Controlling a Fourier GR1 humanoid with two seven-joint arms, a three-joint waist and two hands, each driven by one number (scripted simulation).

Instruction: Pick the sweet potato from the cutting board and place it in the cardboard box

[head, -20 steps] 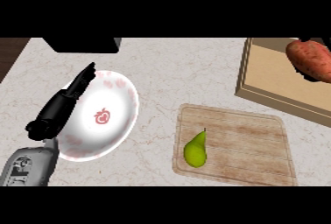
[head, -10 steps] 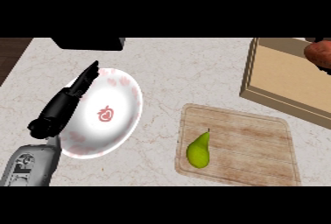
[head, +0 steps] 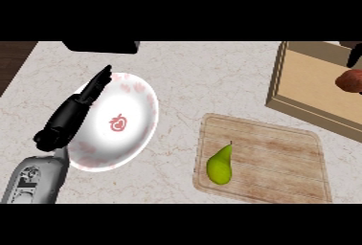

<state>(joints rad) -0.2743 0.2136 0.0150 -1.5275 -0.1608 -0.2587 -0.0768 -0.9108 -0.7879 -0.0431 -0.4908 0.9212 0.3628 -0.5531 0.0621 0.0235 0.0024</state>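
Placement step in hand. Reddish-brown sweet potato (head: 351, 80) shows at the right edge of the head view, over the interior of the open tan cardboard box (head: 311, 111); only part of it is in frame. A dark finger of the right hand (head: 354, 56) appears just above it, touching or nearly so. Most of that hand is cut off, so I cannot tell how its fingers stand round the potato.

Light wooden cutting board (head: 283, 153) lies on the pale marbled table (head: 205, 76), just in front of the box. It carries only a green pear (head: 220, 164), near its left side.

Left hand (head: 71, 113) rests with fingers straight and together along the left rim of the white plate with red fruit print (head: 134, 139), holding nothing.

Judgement: transport nearly complete. Next move calls for lowering the potato inside the box walls and releasing it there. Whether it already touches the box floor cannot be read.
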